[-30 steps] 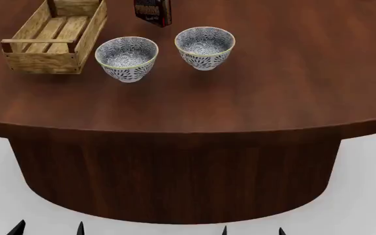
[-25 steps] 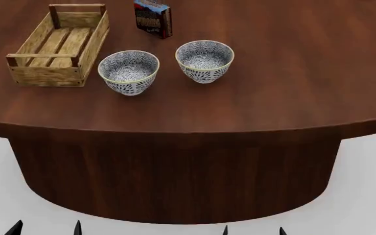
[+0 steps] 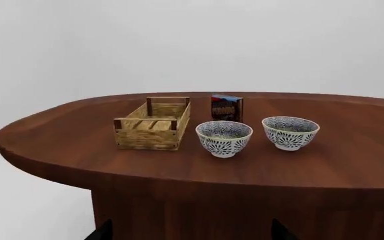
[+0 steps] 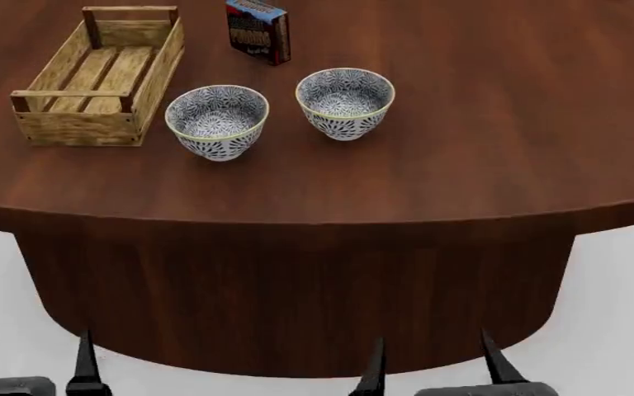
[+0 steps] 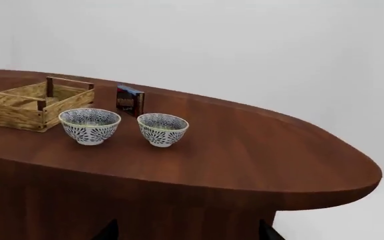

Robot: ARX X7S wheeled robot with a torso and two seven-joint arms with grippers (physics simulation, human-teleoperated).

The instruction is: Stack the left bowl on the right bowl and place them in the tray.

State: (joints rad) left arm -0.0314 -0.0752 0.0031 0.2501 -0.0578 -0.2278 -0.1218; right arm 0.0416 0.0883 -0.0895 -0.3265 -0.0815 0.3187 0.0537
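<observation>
Two white bowls with a dark blue pattern stand upright and empty on the brown table. The left bowl [image 4: 217,122] [image 3: 224,138] [image 5: 89,125] is right beside the tray [image 4: 96,78] [image 3: 152,130] [image 5: 32,102], a light wooden slatted crate with nothing in it. The right bowl [image 4: 345,102] [image 3: 290,132] [image 5: 162,129] stands a short gap away from the left one. Both grippers hang below and in front of the table's near edge, far from the bowls. My left gripper [image 4: 27,359] [image 3: 190,232] is open and holds nothing. My right gripper [image 4: 432,363] [image 5: 186,232] is open too.
A blue-and-black pudding box [image 4: 257,30] [image 3: 227,107] [image 5: 130,100] stands upright behind the bowls, beside the tray's far corner. The round table [image 4: 461,165] has a thick dark pedestal under it, right in front of both grippers. White floor lies around it.
The table things first shifted lower in the head view. Both grippers have since risen further into the bottom of that view. Bowls, tray and box have not moved since that first shift.
</observation>
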